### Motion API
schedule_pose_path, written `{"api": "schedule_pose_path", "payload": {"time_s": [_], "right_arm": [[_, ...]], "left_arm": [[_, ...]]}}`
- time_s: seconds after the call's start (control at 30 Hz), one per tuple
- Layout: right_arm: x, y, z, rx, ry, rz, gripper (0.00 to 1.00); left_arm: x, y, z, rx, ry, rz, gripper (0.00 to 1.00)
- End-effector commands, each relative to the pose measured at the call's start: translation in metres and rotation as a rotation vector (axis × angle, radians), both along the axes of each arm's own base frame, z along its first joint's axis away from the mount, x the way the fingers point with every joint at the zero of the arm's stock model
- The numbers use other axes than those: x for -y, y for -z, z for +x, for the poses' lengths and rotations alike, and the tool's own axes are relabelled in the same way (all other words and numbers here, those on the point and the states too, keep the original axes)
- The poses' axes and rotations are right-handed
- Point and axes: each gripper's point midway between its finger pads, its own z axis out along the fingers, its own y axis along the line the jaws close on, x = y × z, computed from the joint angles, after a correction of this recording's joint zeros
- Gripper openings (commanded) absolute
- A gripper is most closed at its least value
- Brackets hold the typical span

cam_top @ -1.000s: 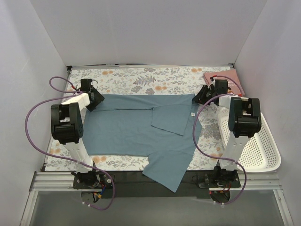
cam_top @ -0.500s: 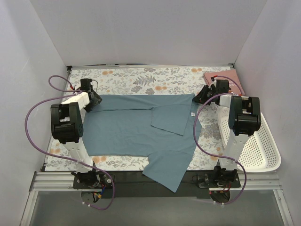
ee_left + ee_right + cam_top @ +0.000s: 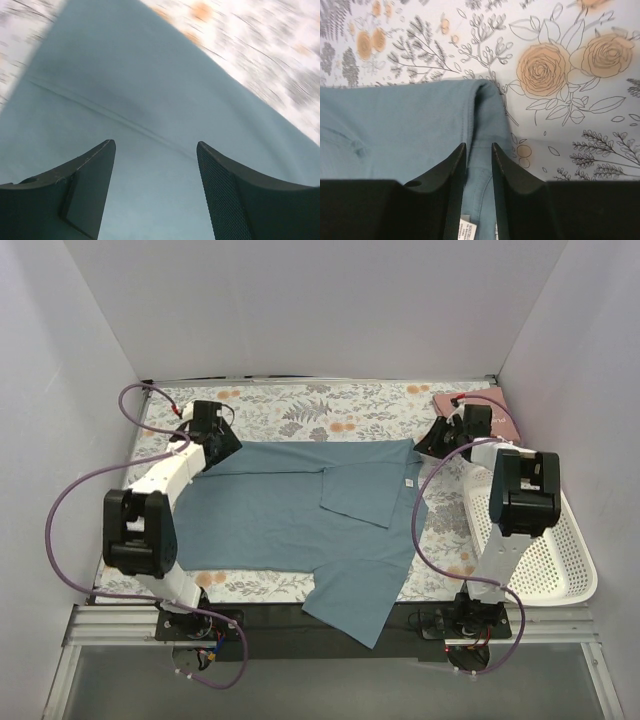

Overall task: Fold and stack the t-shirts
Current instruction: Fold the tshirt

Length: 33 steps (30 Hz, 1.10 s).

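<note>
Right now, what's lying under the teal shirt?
The floral table cloth shows around the teal shirt and runs beneath it. The shirt's near sleeve hangs past the cloth's front edge. Whatever else might lie under the shirt's middle is covered.

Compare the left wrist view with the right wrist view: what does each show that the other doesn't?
Left wrist only: the left tool, fingers wide apart above a seam line; the picture is blurred. Right wrist only: the right tool, fingers a narrow gap apart over a raised fold, and the small neck label; whether it grips is unclear. Both: the teal-blue t-shirt on the floral table cloth.
</note>
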Motion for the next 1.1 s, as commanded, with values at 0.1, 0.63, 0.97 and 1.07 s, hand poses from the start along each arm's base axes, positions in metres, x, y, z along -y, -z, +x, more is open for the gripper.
{"api": "schedule_pose_path", "payload": {"time_s": [0.1,0.63,0.97,1.07], "right_arm": [[-0.010,-0.054,-0.023,0.122,-0.023,-0.076,0.34],[-0.087,-0.004,-0.061,-0.013,-0.199,-0.042,0.34],[-0.056,0.027,-0.003,-0.033,-0.118,-0.086,0.34],[-0.051,0.040,0.019,-0.043,-0.110,-0.093,0.35]], "left_arm": [[0.016,-0.021,-0.049,0.063,0.028,-0.025,0.66],[0.026,0.032,0.017,0.005,0.046,-0.040,0.66],[0.030,0.083,0.046,-0.098,0.060,-0.055,0.66],[0.034,0.093,0.060,-0.120,0.070,-0.067,0.66]]}}
